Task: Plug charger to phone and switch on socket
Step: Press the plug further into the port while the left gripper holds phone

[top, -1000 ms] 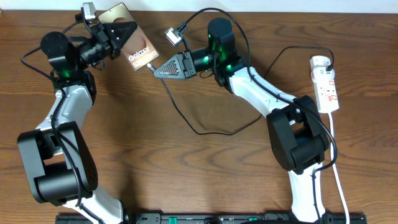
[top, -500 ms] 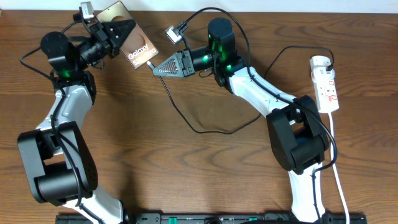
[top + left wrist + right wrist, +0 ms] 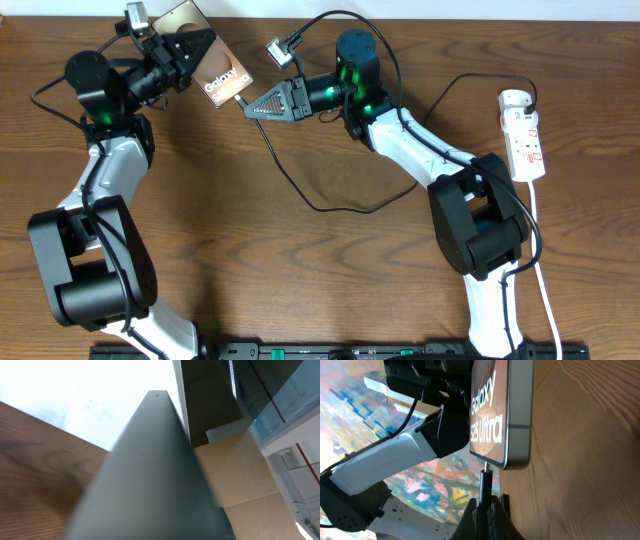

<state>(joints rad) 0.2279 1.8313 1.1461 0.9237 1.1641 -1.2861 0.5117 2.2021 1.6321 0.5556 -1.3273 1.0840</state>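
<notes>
The task stands at its first step. The left gripper (image 3: 190, 50) is clamped tight on the phone (image 3: 222, 82), holding it off the wooden table (image 3: 300, 280) at about 11 o'clock in the overhead view, tilted, its bottom edge turned towards 4 o'clock. The right gripper (image 3: 252, 108), near 12 o'clock, is pinched fully down on the charger (image 3: 485, 482) just behind its connector tip. In the right wrist view that tip stands right at the phone's bottom edge, in line with the port; whether it is seated I cannot tell. So the plugging-in looks close but unconfirmed, and the switching is left to do: the white power strip (image 3: 524, 140) lies at 3 o'clock, well apart from both grippers, with a black lead running to its far end. Its small red marks are too small to read as on or off.

The phone is a thin brown slab with a metal rim, lettered "Galaxy S25 Ultra"
</notes>
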